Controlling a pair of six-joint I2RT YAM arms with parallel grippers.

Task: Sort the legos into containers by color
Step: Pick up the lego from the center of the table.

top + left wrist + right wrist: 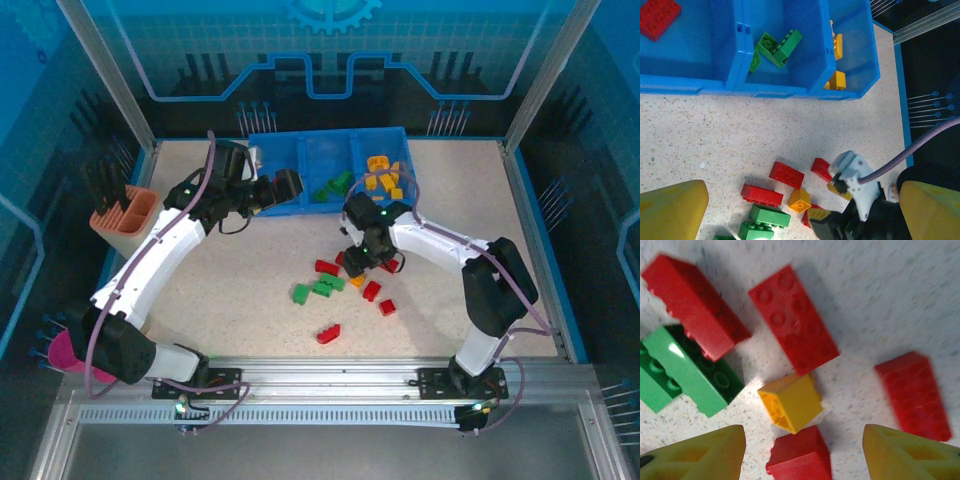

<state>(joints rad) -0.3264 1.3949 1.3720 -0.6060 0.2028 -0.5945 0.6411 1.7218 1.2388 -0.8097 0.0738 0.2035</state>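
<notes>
We see first the speckled table [250, 270]. At its far edge lies the blue tray [330, 133] with three compartments in a row.

The left arm [160, 255] reaches from its base toward the left end of the tray, and the right arm [450, 245] bends inward to the middle of the table. A peach tool holder [125, 220] stands at the left edge of the table.

The left gripper [295, 186] is over the front wall of the tray at the left compartment. Its yellow fingers [675, 210] are wide apart and nothing is between them.

The right gripper [365, 262] is low over the loose bricks. Its fingers [705, 452] also stand apart and touch no brick.

In the tray, a red brick [657, 17] lies in the left compartment, the green bricks [777, 45] in the middle one and the yellow bricks [837, 80] in the right one.

The loose bricks [340, 285], red, green and yellow, are scattered on the table in front of the tray. A small yellow brick [792, 402] and a small red brick [800, 455] just beside it lie between the right fingers.

A long red brick [792, 320] touches the yellow one from the far side. A green brick [685, 372] lies to the left, right beside another red brick [695, 305].
</notes>
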